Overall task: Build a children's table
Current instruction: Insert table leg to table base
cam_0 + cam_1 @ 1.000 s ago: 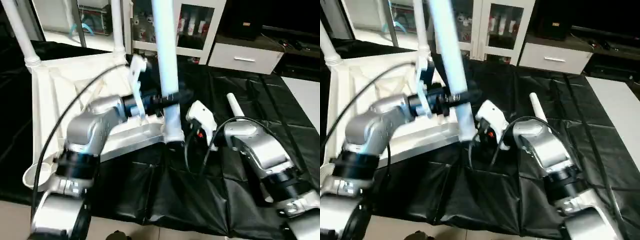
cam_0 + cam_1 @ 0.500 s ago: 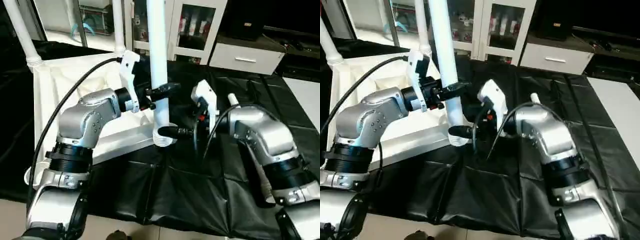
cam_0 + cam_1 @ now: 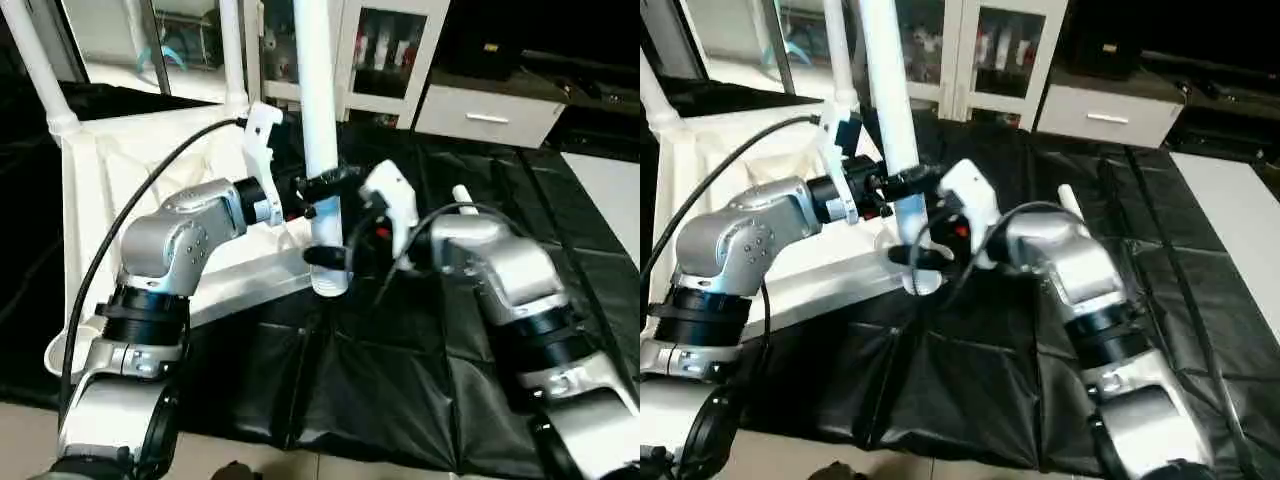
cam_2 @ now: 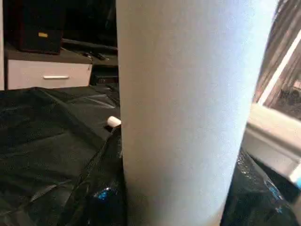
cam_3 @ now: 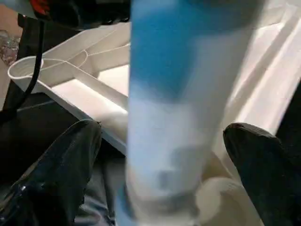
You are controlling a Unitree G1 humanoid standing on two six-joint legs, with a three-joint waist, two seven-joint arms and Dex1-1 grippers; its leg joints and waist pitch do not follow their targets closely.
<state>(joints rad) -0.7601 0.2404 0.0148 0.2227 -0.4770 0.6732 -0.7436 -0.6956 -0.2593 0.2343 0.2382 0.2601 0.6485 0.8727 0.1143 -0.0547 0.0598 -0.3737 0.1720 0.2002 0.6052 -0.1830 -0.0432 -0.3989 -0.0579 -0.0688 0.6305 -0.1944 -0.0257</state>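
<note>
The children's table top (image 3: 150,200), a white plastic rectangle with a ribbed underside facing up and round corner sockets, lies on the black-draped table (image 3: 480,230). Four white tubular legs show: two (image 3: 40,70) (image 3: 232,50) stand in the far sockets, a third leg (image 3: 318,130) is upright at the top's near right corner, and a fourth (image 3: 462,198) lies right of it. The left gripper (image 3: 322,185) is clenched on the third leg; the right gripper (image 5: 160,155) has its glossy black fingers (image 5: 66,160) spread either side of its lower end, not closed.
</note>
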